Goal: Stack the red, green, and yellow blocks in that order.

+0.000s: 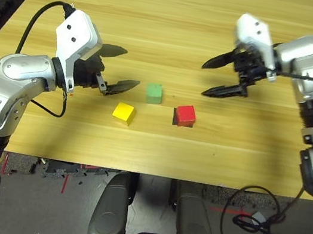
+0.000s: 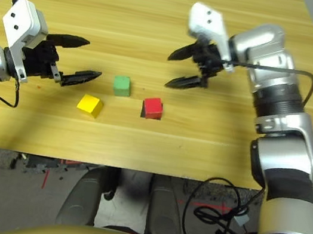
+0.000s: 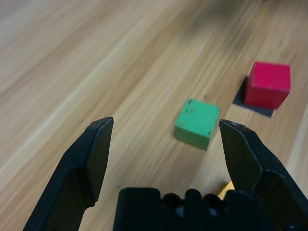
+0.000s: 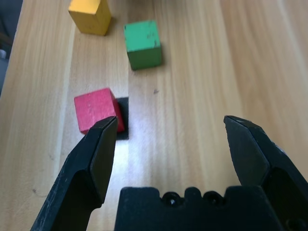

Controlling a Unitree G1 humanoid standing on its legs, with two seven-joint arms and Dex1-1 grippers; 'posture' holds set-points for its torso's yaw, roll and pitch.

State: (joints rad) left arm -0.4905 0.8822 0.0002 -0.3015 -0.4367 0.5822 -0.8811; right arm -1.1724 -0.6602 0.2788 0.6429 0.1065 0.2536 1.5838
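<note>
Wooden table (image 1: 179, 24) — small black patch (image 4: 123, 118)

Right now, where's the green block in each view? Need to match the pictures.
Left eye view: green block mid-table, just past the left gripper, with the red block on its other side.
Right eye view: same spot, yellow block nearer the robot.
Left wrist view: centre, between the open fingers.
Right wrist view: beyond the red block.
Shared landmark: the black patch under the red block.

Open left gripper (image 3: 166, 144) — green block (image 3: 197, 123) ahead
</note>
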